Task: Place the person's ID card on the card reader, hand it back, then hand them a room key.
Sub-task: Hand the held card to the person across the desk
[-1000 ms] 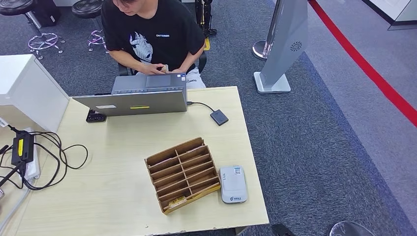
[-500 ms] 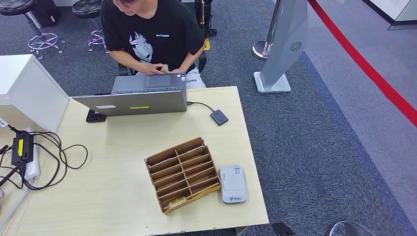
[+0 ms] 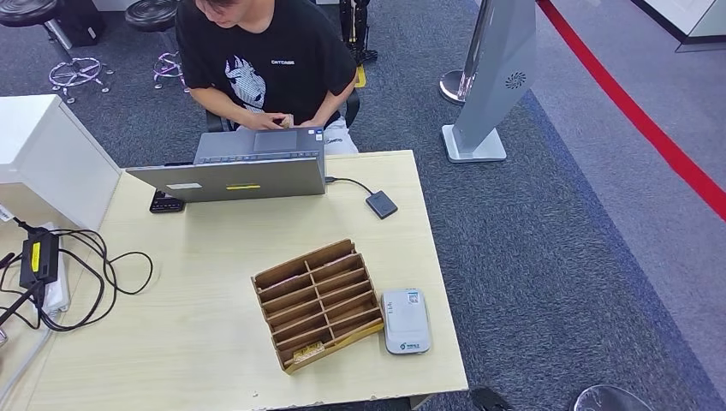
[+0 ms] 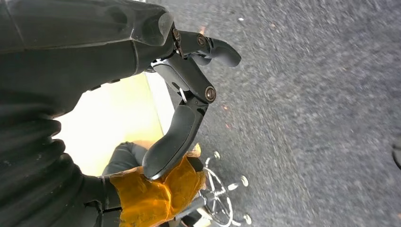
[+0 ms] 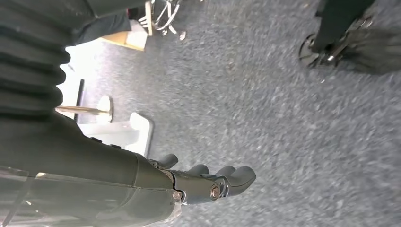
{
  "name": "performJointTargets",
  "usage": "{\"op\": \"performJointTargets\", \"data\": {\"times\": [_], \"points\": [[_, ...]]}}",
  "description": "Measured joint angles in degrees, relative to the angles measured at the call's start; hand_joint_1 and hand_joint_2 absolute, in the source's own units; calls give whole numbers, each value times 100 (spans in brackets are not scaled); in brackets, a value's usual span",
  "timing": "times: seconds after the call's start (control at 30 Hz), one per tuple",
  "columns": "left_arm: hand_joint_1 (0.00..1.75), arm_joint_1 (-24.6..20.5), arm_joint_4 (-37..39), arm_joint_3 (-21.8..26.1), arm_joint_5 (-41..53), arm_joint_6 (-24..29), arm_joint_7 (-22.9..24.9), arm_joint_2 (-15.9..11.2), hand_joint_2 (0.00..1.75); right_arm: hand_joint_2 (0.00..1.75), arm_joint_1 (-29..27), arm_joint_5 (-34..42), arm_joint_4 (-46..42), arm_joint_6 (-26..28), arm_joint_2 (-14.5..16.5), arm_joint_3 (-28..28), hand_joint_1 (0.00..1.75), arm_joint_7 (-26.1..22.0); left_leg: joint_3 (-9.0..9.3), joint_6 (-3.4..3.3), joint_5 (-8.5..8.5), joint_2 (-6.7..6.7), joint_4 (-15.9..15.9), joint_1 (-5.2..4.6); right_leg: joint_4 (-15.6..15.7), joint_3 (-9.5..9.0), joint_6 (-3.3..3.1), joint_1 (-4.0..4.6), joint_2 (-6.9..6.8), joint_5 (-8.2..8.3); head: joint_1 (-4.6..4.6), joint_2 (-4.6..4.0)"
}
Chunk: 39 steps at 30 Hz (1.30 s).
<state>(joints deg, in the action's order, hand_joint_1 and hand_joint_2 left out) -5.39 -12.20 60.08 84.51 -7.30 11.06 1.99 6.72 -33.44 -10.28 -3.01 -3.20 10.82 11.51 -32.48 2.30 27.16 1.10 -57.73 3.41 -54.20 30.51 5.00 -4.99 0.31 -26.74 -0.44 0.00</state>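
Both the left hand [image 4: 189, 94] and right hand [image 5: 208, 184] are hung empty, fingers loosely apart, since the card [image 3: 287, 120] is held by the person [image 3: 265, 64]; the reader [image 3: 405, 320] waits on the table [image 3: 205, 334].

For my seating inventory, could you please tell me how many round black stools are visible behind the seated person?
2: one stool at the top left corner, another stool beside the person's shoulder. Both are cropped; more may be hidden.

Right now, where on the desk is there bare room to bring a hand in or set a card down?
Widest bare patch of the pale wooden desk: between the grey laptop, the black cable tangle and the slotted wooden card rack. A smaller patch lies between the small dark dongle and the white card reader. The near right corner is crowded.
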Motion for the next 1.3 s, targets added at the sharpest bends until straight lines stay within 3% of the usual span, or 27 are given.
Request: {"op": "performJointTargets", "data": {"times": [0.23,0.33,0.47,0.57,0.8,1.03,1.3], "points": [[0,-3,-1,0,-38,244,-693,-38,175,175,2,99,-7,376,-10,85,0,-411,-1,0,0,-1,-1,0,0,-2,0,0,0,0,1,0],[0,-8,-1,2,-104,142,-636,-35,175,175,30,87,-8,246,-9,111,0,-456,1,0,0,-1,-1,0,0,-2,0,0,0,1,1,0],[0,-7,0,28,-119,-49,-113,-26,175,0,17,119,-5,40,-2,181,0,-76,2,0,0,0,0,0,0,-2,0,0,0,0,1,0],[0,-3,0,50,-86,-93,108,-26,175,0,-43,88,-2,56,7,228,0,36,0,0,0,0,0,0,0,-1,0,0,0,0,1,0],[0,-7,-1,50,-24,94,-254,-30,175,0,-34,-117,-4,242,11,241,0,-308,0,0,0,-1,0,0,0,-2,0,0,0,0,0,0],[0,2,-1,50,-144,-55,72,-26,175,0,5,-4,-3,123,11,334,0,-144,2,0,0,0,0,0,0,-3,0,0,0,1,1,0],[0,-8,0,35,-35,215,-410,-37,175,0,17,-237,-4,178,14,348,0,-420,1,0,0,-1,0,0,0,-2,0,0,0,0,1,0]]}}
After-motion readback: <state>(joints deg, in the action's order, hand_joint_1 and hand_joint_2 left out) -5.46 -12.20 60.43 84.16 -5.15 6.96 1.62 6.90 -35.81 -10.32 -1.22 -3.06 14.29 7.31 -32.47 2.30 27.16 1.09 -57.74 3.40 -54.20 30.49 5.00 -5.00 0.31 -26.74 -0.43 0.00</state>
